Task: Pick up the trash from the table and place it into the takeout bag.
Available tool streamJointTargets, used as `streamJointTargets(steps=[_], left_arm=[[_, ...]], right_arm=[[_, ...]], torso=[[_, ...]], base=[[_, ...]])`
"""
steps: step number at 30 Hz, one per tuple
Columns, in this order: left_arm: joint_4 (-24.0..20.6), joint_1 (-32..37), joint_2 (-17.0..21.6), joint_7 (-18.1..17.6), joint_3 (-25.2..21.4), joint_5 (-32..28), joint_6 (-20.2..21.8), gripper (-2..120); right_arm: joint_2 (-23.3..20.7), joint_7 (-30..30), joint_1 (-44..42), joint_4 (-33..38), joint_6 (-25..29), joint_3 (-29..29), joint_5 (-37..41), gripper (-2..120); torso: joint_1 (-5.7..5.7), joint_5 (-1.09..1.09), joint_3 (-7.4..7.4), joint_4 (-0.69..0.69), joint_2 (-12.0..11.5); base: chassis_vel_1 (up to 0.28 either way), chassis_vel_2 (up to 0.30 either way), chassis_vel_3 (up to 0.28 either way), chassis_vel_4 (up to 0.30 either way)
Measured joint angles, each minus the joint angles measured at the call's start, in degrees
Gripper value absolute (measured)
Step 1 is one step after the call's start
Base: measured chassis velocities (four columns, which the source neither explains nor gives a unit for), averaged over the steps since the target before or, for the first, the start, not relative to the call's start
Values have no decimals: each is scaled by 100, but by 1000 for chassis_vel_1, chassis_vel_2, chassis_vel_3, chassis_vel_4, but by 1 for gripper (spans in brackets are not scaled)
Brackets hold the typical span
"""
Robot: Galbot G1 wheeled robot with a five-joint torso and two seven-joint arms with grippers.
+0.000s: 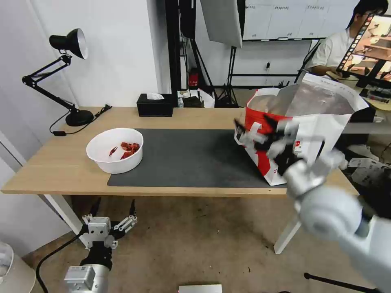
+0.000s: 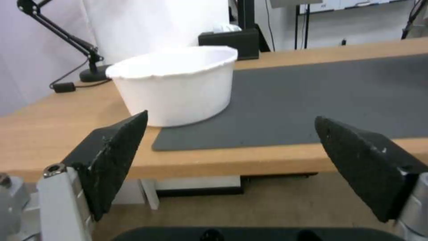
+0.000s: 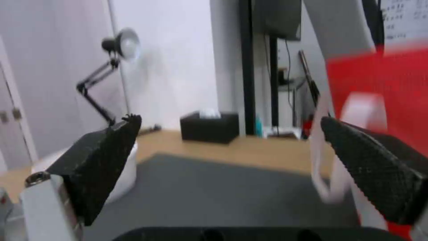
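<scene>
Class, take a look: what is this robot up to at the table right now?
The robot is clearing a table. One piece of trash, a white bowl with red shell scraps, sits at the left edge of the grey mat. The takeout bag stands open at the table's right end. The right gripper is open, beside the bag's red face and holding nothing. The left gripper hangs open below the table edge, in front of the bowl.
</scene>
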Motion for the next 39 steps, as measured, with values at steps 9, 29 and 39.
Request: streamJointTargets(steps=[9, 29, 39], left_arm=[[116, -21, -4, 1, 48, 30, -1, 100], [350, -121, 39, 0, 69, -24, -10, 100], [-2, -1475, 1352, -557, -1162, -3013, 1748, 100]], right_arm=[[771, 25, -1163, -653, 357, 117, -1456, 100], [1005, 218, -1425, -796, 109, 89, -1500, 100], [997, 224, -1405, -789, 102, 83, -1480, 100]], torso=[[0, -1, 0, 2, 0], [1, -1, 1, 3, 0], [1, -3, 1, 4, -1]], base=[[0, 0, 0, 0], [0, 0, 0, 0], [0, 0, 0, 0]])
